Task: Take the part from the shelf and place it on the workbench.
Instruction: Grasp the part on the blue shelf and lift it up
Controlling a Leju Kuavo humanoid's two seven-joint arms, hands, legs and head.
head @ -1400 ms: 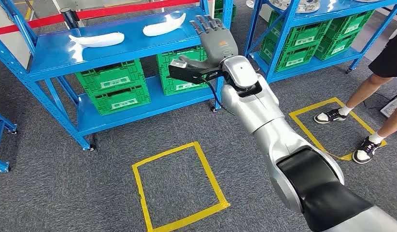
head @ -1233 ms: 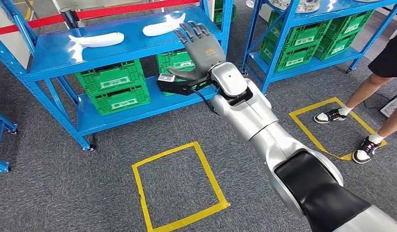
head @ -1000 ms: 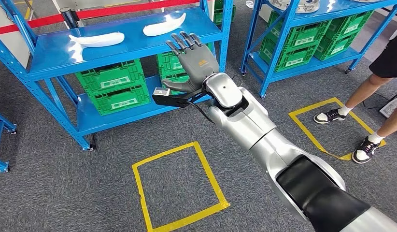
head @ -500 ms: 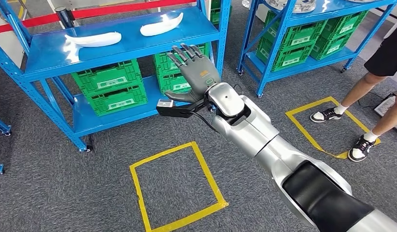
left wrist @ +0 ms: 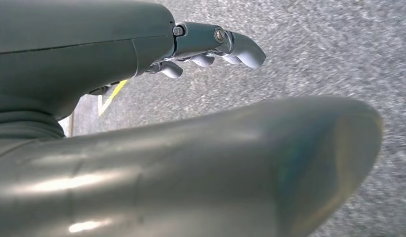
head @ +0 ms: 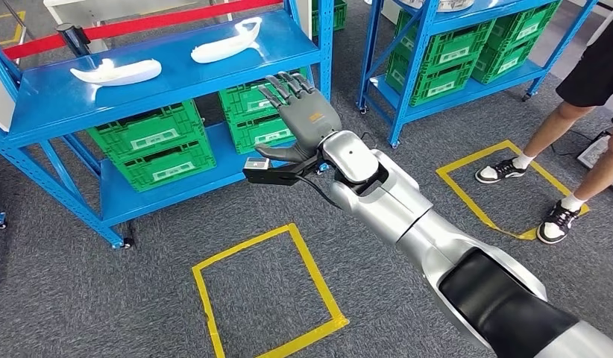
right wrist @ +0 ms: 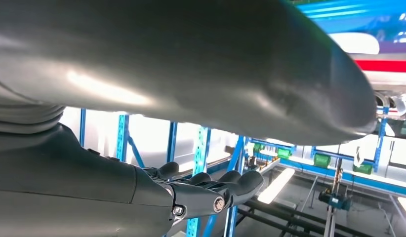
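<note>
Our view has swung, so the whole scene slides left; the shelf [head: 177, 71] itself has not moved. Our right hand [head: 303, 123] has dropped from the top shelf edge to hover lower, fingers spread, holding nothing. The white part [head: 226, 46] still lies on the top shelf, far left of the hand. Our left hand [left wrist: 211, 49] hangs open, empty. The grasp is not yet begun.

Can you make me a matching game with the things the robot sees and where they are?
Things:
1. white parts
2. green crates
3. yellow tape square
4. right hand

Places:
A. on the grey floor
B. raised in front of the shelf, fingers spread
C. on the blue top shelf
D. on the lower shelf

Pairs: 1-C, 2-D, 3-A, 4-B
</note>
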